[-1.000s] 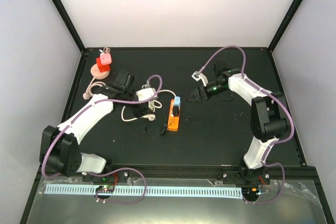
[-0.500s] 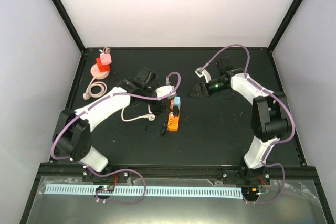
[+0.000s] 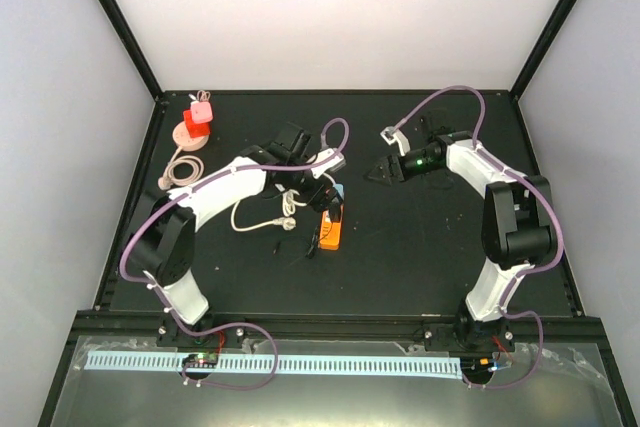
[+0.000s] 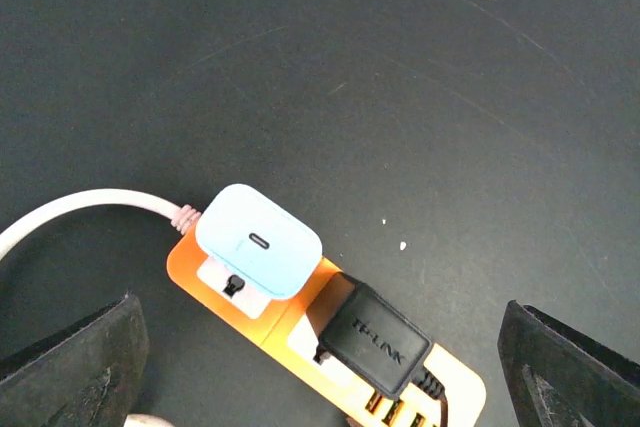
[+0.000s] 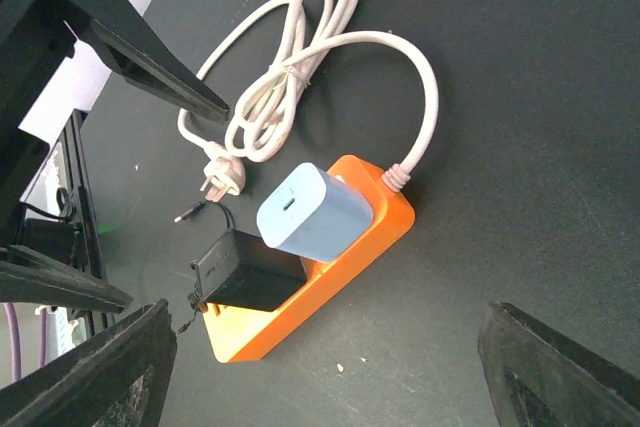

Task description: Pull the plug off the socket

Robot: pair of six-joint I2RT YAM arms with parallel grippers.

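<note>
1. Plug [image 4: 258, 241]: pale blue, seated in the end outlet of an orange power strip [image 5: 330, 282], right where the strip's white cord [image 4: 90, 198] enters.
2. Black adapter [image 4: 378, 338] sits in the next outlet, just beside it.
3. Left gripper [image 3: 322, 192] hangs over the strip, jaws spread wide, holding nothing, its fingers either side of the plug and clear of it.
4. Right gripper [image 3: 378, 173] hovers off to the right above the black table [image 3: 430, 247], also wide and empty, facing the strip.
</note>
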